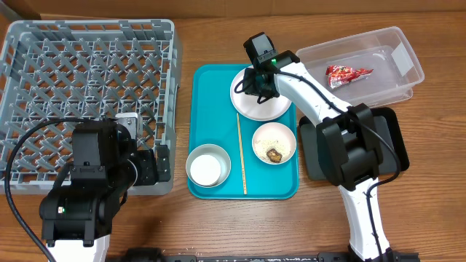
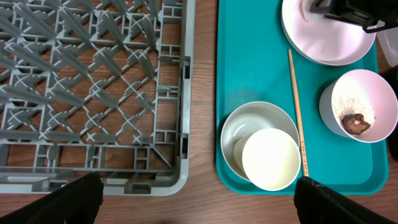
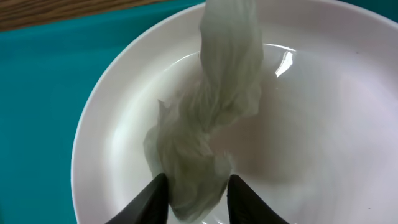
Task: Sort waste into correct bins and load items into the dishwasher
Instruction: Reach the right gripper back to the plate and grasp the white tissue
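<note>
In the right wrist view a crumpled white tissue [image 3: 211, 124] lies on the white plate [image 3: 323, 124]. My right gripper [image 3: 198, 199] has both fingertips pressed against the tissue's near end, closing on it. From overhead, that gripper [image 1: 255, 84] hangs over the plate [image 1: 273, 108] at the back of the teal tray. The red-and-white wrapper [image 1: 346, 73] lies in the clear tub [image 1: 397, 80]. My left gripper [image 2: 199, 202] stands wide open and holds nothing, above the right edge of the grey dish rack [image 2: 93, 74].
On the teal tray [image 1: 211, 87] are a grey bowl [image 1: 195, 155] with a white cup [image 1: 206, 169] inside, a thin wooden stick [image 1: 241, 153], and a pinkish bowl [image 1: 274, 143] with rice and a brown scrap [image 1: 274, 153]. The black tray [image 1: 397, 131] lies partly under the right arm.
</note>
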Controlling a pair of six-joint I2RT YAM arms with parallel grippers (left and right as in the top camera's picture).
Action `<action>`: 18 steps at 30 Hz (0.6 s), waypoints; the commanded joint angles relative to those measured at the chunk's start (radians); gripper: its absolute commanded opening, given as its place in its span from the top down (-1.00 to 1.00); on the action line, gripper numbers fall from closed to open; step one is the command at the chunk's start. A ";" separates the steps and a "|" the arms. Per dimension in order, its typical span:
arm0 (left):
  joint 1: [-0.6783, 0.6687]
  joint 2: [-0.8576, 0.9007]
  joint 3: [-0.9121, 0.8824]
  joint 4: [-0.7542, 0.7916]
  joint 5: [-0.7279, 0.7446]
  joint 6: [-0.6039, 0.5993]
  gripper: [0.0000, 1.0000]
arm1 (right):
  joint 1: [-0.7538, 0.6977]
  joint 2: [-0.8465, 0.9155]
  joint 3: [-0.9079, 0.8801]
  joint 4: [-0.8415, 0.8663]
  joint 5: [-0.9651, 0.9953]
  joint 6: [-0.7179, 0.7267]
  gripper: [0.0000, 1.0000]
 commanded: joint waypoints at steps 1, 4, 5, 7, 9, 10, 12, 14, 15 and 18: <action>-0.006 0.002 0.021 0.003 0.008 -0.014 -1.00 | 0.000 0.012 0.003 0.002 0.013 0.005 0.46; -0.006 0.002 0.021 0.003 0.008 -0.014 -0.99 | 0.000 0.014 0.003 -0.002 0.013 0.005 0.58; -0.006 0.002 0.021 0.003 0.008 -0.014 -1.00 | 0.000 0.014 0.003 -0.006 0.013 0.005 0.67; -0.006 0.002 0.021 0.003 0.008 -0.014 -1.00 | 0.000 0.014 0.003 -0.014 0.013 0.005 0.85; -0.006 0.002 0.021 0.003 0.008 -0.014 -0.99 | 0.000 0.014 0.003 -0.029 0.013 0.005 0.92; -0.006 0.002 0.021 0.003 0.008 -0.014 -1.00 | 0.000 0.014 0.003 -0.037 0.013 0.005 0.92; -0.006 0.002 0.021 0.003 0.008 -0.014 -1.00 | 0.000 0.007 0.005 -0.065 0.013 0.005 0.92; -0.006 0.002 0.021 0.003 0.008 -0.014 -1.00 | -0.003 -0.012 0.006 -0.097 0.014 0.004 0.92; -0.006 0.002 0.021 0.003 0.008 -0.014 -1.00 | -0.006 -0.025 0.006 -0.108 0.016 0.002 0.92; -0.006 0.002 0.021 0.004 0.008 -0.014 -1.00 | -0.023 -0.095 0.006 -0.130 0.016 -0.031 0.92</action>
